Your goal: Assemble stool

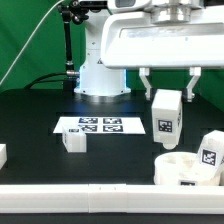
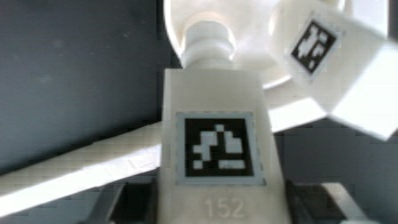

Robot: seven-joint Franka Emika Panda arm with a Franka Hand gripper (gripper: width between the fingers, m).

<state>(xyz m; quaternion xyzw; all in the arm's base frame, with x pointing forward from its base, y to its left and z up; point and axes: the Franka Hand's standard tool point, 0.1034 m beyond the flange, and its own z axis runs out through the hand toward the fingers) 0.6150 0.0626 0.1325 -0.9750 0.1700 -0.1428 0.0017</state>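
Note:
My gripper (image 1: 168, 92) is shut on a white blocky stool leg (image 1: 167, 113) and holds it upright in the air, above and just behind the round white seat (image 1: 178, 170) at the exterior view's lower right. In the wrist view the held leg (image 2: 217, 130) fills the middle with its tag facing the camera. Its peg end (image 2: 214, 42) points toward the seat (image 2: 199, 12) beyond, and my gripper (image 2: 217, 205) has dark fingers (image 2: 317, 200) on both sides of it. A second leg (image 1: 209, 150) stands at the seat's right side and also shows in the wrist view (image 2: 317, 48).
The marker board (image 1: 100, 126) lies mid-table. Another white leg (image 1: 73, 141) lies by its left end, and a white part (image 1: 2, 155) shows at the left edge. A white rail (image 1: 90, 196) runs along the front, and the arm's base (image 1: 100, 75) stands behind.

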